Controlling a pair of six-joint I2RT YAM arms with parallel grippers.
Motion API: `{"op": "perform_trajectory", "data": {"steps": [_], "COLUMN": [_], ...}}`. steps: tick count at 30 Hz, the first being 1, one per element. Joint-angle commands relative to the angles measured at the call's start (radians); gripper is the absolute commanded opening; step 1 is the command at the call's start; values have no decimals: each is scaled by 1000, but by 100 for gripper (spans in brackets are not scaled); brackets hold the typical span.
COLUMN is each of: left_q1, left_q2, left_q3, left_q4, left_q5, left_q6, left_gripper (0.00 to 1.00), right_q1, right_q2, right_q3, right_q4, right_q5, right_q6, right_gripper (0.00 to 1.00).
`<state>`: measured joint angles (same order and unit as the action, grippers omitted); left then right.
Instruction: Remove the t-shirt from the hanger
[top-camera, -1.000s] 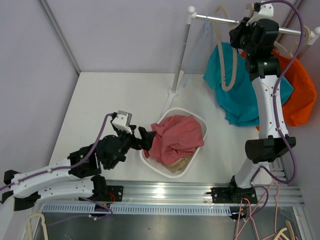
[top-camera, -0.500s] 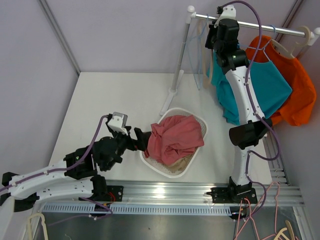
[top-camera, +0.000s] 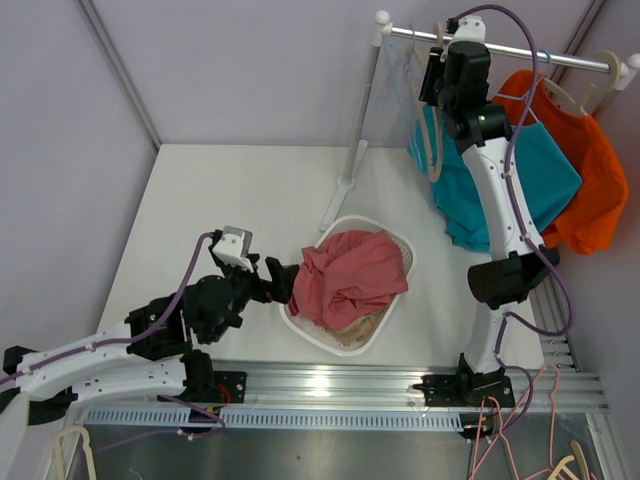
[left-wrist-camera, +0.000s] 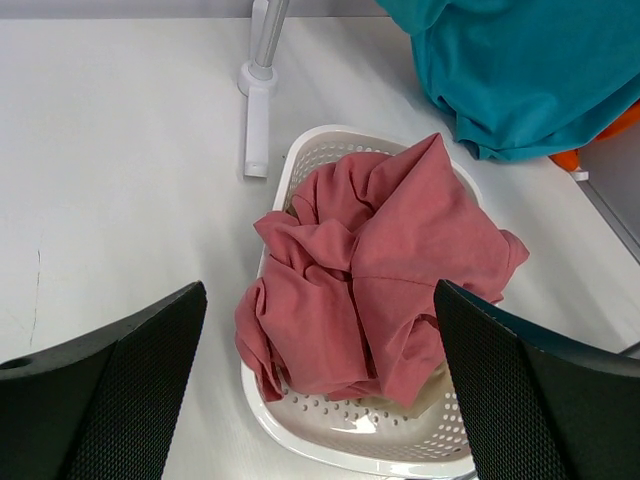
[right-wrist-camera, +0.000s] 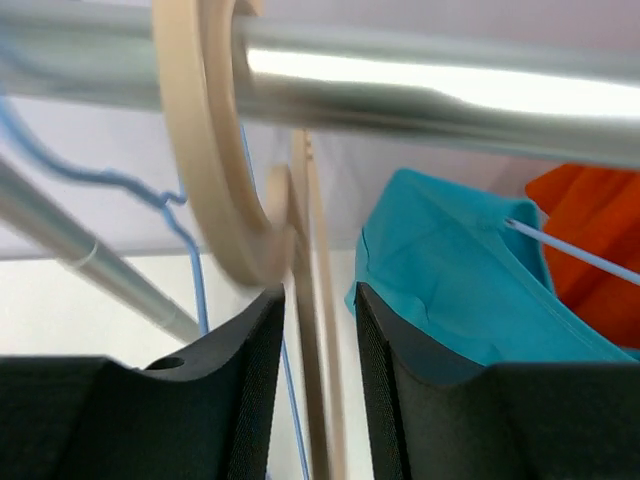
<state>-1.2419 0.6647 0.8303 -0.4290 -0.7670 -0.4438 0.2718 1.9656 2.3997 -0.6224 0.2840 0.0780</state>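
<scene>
Left fingers (left-wrist-camera: 120, 390) spread wide, well above table (top-camera: 250, 200), just beside white basket (left-wrist-camera: 300, 150). Red t-shirt (top-camera: 350, 275) crumpled in basket, on no hanger, one fold over near rim. Right fingers (right-wrist-camera: 480, 420) up at rail (right-wrist-camera: 450, 95), slightly parted, straddling neck of beige hanger (right-wrist-camera: 205, 170) hooked on rail, sliver of gap showing. Teal t-shirt (top-camera: 540, 180) and orange t-shirt (top-camera: 595, 170) hang from rail close by.

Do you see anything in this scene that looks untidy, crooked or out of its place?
The pink t-shirt is crumpled in the white basket, and part of it hangs over the rim. The teal t-shirt hangs bunched and uneven from the rack. Nothing looks spilled or damaged.
</scene>
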Motion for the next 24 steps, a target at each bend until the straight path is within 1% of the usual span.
{"op": "perform_trajectory", "data": {"steps": [1,2,3,5,7,9,11,13,15,16,21,24], "left_q1": [-4,-4,-4,-4,-4,-4,-4,-4,-4,-4,-4,-4], "left_q2": [-1,-2,-2,-1,1,1,6,12,29,36,59,81], "left_q3": [-2,-3,-5,-7,-8,-5,3,13,48,59,87,98], "left_q4": [21,27,29,35,38,39,41,39,15,6,22,36], "left_q5": [-9,-9,-8,-3,-2,8,15,21,23,21,11,0], "left_q6": [2,4,4,7,2,2,4,19,25,27,62,71], "left_gripper": [100,99,100,100,99,99,100,100,99,99,100,100], "right_q1": [-31,-60,-78,-129,-151,-195,-233,-305,-342,-347,-371,-404], "right_q2": [-194,-220,-241,-296,-333,-340,-329,-272,-235,-225,-215,-203], "right_q3": [-23,-51,-63,-91,-100,-94,-71,-5,82,94,75,62], "right_q4": [-32,-45,-71,-100,-144,-184,-213,-258,-313,-321,-341,-339], "right_q5": [-23,-55,-134,-198,-216,-227,-256,-314,-341,-341,-325,-361], "right_q6": [11,31,42,63,54,36,23,0,-35,-47,-73,-99], "right_gripper": [38,39,46,52,57,57,57,60,64,66,78,79]}}
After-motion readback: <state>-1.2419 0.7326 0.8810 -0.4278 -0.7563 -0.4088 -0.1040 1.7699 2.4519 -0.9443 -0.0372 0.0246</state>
